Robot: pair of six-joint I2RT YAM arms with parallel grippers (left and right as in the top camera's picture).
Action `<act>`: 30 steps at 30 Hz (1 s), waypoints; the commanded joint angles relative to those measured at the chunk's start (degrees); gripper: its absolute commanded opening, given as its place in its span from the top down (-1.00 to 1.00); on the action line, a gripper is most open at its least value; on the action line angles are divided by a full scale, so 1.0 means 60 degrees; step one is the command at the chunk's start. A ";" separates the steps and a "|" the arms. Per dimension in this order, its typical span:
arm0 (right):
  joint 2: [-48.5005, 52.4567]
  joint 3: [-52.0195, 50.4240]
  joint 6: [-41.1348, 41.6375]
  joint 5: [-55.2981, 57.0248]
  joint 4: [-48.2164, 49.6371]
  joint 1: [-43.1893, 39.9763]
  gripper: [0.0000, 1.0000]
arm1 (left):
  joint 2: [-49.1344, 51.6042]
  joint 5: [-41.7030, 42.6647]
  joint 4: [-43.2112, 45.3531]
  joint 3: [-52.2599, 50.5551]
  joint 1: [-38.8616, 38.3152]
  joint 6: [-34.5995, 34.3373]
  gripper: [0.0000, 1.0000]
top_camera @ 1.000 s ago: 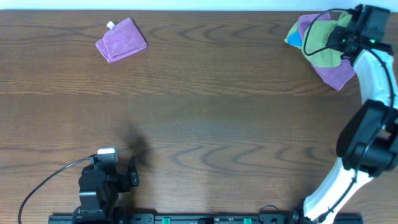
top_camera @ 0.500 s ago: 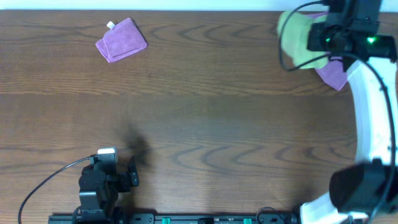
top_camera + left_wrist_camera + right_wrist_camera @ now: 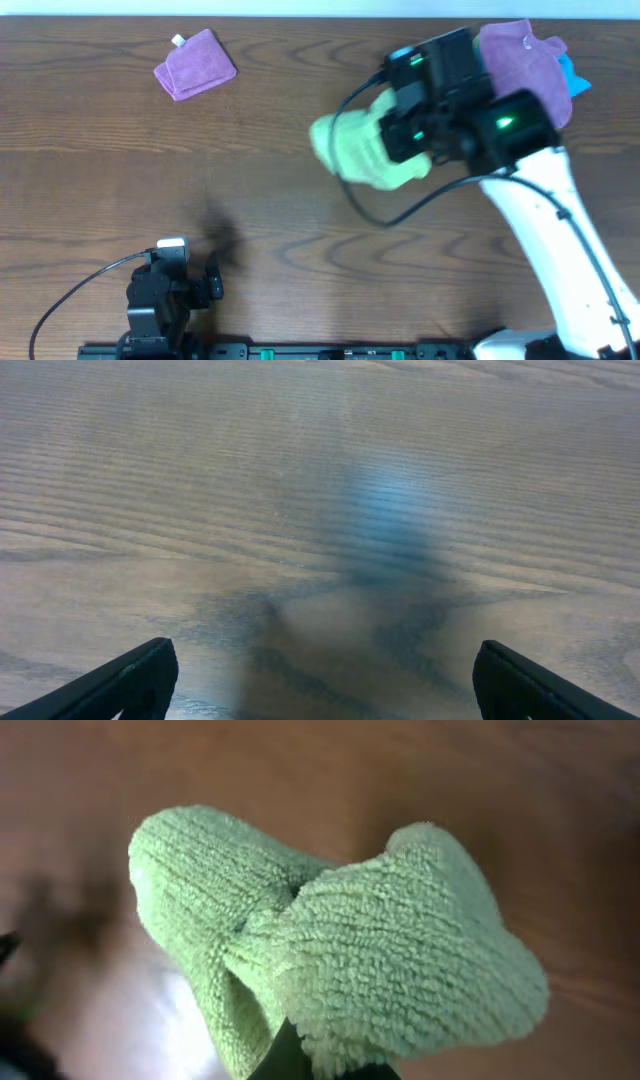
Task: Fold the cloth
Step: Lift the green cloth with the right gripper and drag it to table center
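Note:
The lime-green cloth hangs bunched from my right gripper, above the table's middle right. In the right wrist view the cloth fills the middle of the frame in thick folds and hides most of the fingers; my right gripper is shut on it. My left gripper rests near the front left edge, far from the cloth. In the left wrist view its two finger tips stand wide apart over bare wood, open and empty.
A folded purple cloth lies at the back left. Another purple cloth lies at the back right, with a blue cloth showing at its right edge. The right arm reaches across the right side.
My right gripper has lifted the green cloth off the pile at the back right and carried it left and toward the front. The left arm has not moved.

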 commanded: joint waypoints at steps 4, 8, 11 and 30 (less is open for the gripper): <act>-0.0004 0.0117 0.0517 0.0004 0.0430 0.1344 0.97 | -0.0066 -0.0073 -0.0215 -0.0233 -0.0025 0.0000 -0.91; 0.0503 0.0025 0.0506 0.0022 0.0576 0.1468 0.97 | -0.0066 -0.0073 -0.0211 -0.0233 -0.0025 -0.0004 -0.91; 0.1209 -0.0382 0.0470 0.1005 0.1133 0.1257 0.97 | -0.0069 -0.0073 -0.0215 -0.0233 -0.0025 0.0000 -0.91; 0.2503 -0.1344 0.2146 0.1293 0.1923 -0.1220 -0.99 | -0.0069 -0.0106 -0.0197 -0.0233 -0.0025 0.0004 -0.91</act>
